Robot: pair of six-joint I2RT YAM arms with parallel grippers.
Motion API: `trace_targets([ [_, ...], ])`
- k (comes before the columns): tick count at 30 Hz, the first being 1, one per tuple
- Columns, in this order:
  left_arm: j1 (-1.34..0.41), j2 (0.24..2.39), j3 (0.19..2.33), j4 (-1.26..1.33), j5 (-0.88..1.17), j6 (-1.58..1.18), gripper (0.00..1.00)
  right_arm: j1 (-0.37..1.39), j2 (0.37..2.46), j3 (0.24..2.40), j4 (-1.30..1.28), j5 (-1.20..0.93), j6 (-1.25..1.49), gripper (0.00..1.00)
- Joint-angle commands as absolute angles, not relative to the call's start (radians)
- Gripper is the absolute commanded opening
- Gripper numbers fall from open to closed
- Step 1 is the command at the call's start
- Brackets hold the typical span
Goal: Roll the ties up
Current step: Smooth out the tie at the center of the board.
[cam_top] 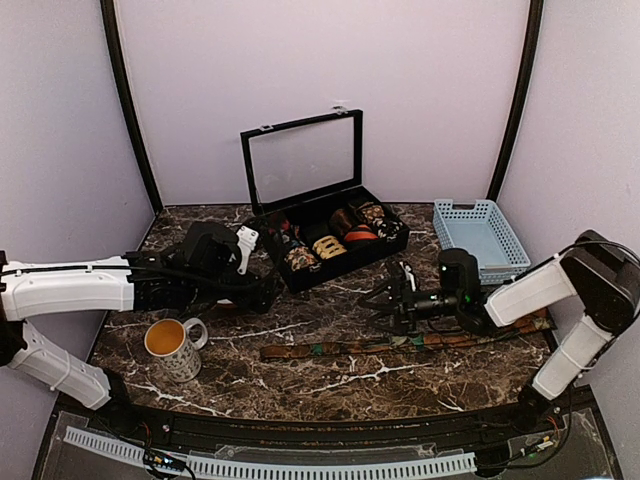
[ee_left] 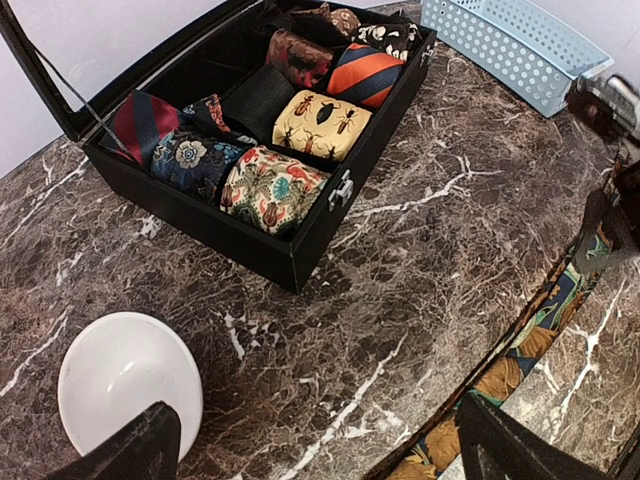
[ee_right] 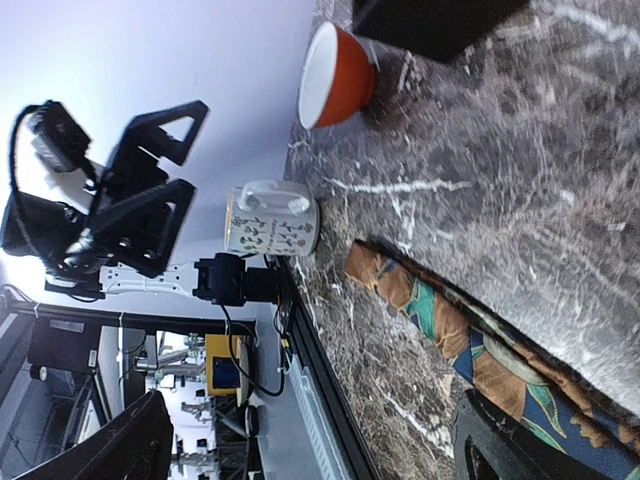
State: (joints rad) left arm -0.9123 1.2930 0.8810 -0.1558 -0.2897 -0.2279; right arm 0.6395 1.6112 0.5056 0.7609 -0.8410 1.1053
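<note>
One tie [cam_top: 400, 345], dark with orange-brown leaf patches and green-blue spots, lies flat and unrolled along the front of the marble table [cam_top: 330, 385]. It also shows in the left wrist view [ee_left: 515, 355] and the right wrist view [ee_right: 450, 320]. My right gripper [cam_top: 388, 302] is open and empty, just behind the tie's middle; in its wrist view [ee_right: 310, 445] one finger [ee_right: 520, 445] is over the tie. My left gripper [cam_top: 262, 292] is open and empty, left of the black box's front corner; in its wrist view [ee_left: 320, 445] one finger [ee_left: 510, 445] is near the tie's narrow end.
An open black box [cam_top: 330, 272] with several rolled ties [ee_left: 272, 188] stands at the back centre, lid up. A blue basket [cam_top: 480, 235] is at the back right. A patterned mug [cam_top: 177, 347] stands front left. An orange bowl with a white inside [ee_right: 335, 75] sits under my left arm.
</note>
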Motion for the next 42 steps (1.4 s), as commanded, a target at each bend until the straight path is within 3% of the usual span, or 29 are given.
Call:
trace_targets([
  [1, -0.910, 1.303, 0.906, -0.138, -0.271, -0.208, 0.99, 0.566, 1.515, 0.505, 0.566, -0.850, 0.984, 0.97],
  [12, -0.911, 1.347, 0.915, -0.112, -0.221, -0.182, 0.99, 0.461, 1.621, 0.353, 0.691, -0.883, 0.965, 0.97],
  [17, -0.911, 1.394, 0.913, -0.123, -0.018, -0.047, 0.99, 0.460, 1.669, 0.326, 0.765, -0.887, 0.983, 0.94],
  [24, -0.910, 1.405, 0.848, -0.113, 0.073, 0.027, 0.98, 0.461, 1.470, 0.438, 0.405, -0.828, 0.807, 0.90],
  [30, -0.904, 1.446, 0.843, -0.133, -0.001, -0.247, 0.92, 0.496, 1.379, 0.552, 0.193, -0.759, 0.688, 0.85],
  [35, -0.905, 1.427, 0.812, -0.154, -0.049, -0.586, 0.84, 0.587, 1.417, 0.618, 0.182, -0.713, 0.685, 0.73],
  [42, -0.905, 1.401, 0.739, -0.167, -0.075, -0.843, 0.78, 0.704, 1.555, 0.726, 0.244, -0.677, 0.739, 0.55],
])
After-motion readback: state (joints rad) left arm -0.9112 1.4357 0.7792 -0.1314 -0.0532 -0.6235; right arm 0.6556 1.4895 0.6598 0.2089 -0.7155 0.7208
